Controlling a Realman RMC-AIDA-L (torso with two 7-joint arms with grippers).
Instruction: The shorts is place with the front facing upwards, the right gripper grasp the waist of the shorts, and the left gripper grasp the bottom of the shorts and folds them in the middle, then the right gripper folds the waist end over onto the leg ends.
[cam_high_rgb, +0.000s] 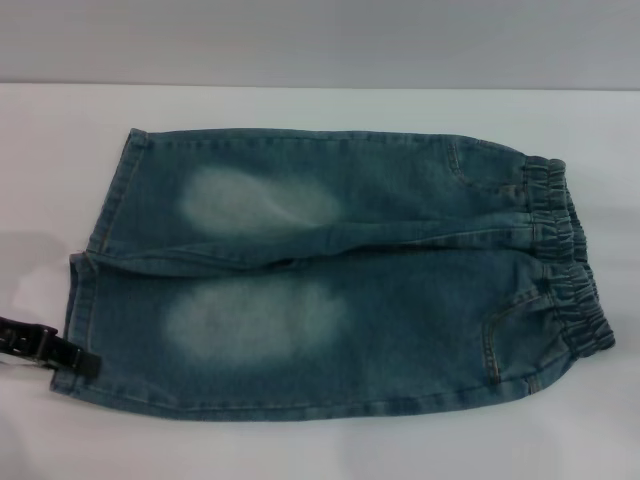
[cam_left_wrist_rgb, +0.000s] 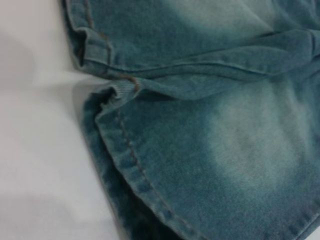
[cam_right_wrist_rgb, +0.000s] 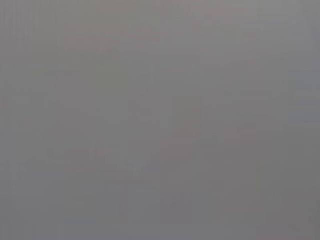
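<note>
Blue-green faded denim shorts (cam_high_rgb: 330, 275) flat mid white tabletop (cam_high_rgb: 300, 450), left gripper (cam_high_rgb: 78, 358) at near-left hem, fingers' state unclear

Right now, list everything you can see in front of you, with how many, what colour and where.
shorts: one, blue-green denim with pale faded patches on both legs, lying flat and unfolded across the middle of the table, front up.
elastic waistband: one, gathered, on the robot's right.
leg ends: two stitched hems, on the robot's left; seen close in the left wrist view.
table: one, white, under the shorts.
left end effector: one, black, at the near leg hem on the robot's left; open or shut cannot be told.
right end effector: not in view; its wrist view shows only flat grey.
</note>
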